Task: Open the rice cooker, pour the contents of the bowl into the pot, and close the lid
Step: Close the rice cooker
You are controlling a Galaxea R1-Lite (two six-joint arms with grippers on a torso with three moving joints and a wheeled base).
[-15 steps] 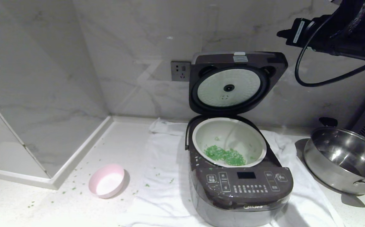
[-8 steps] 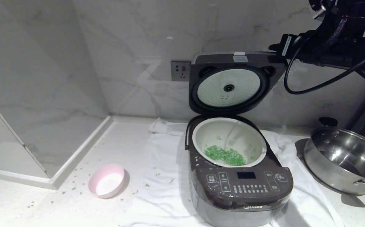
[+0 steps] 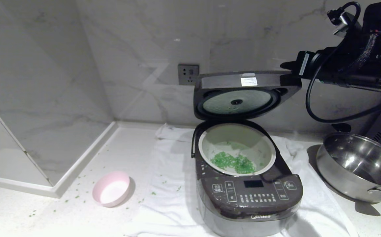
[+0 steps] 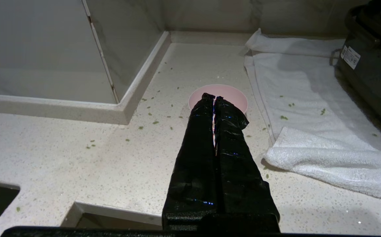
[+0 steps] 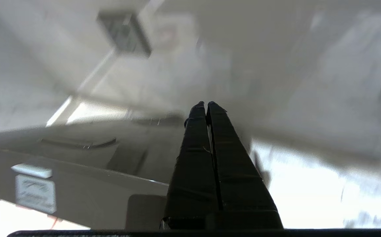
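Right gripper (image 3: pixel 287 65), its fingers pressed together and empty, sits at the upper back corner of the lid (image 3: pixel 246 93), reaching level from the right. That lid stands half lowered over the cooker (image 3: pixel 248 184). It looks stiff, hinged and fairly heavy, so I judge it wants a push on its outer top, not a pinch. Greens (image 3: pixel 232 162) lie in the pot (image 3: pixel 207 144); the bowl (image 3: pixel 111 189) sits well left. Left gripper (image 4: pixel 214 98) hangs parked with fingers together.
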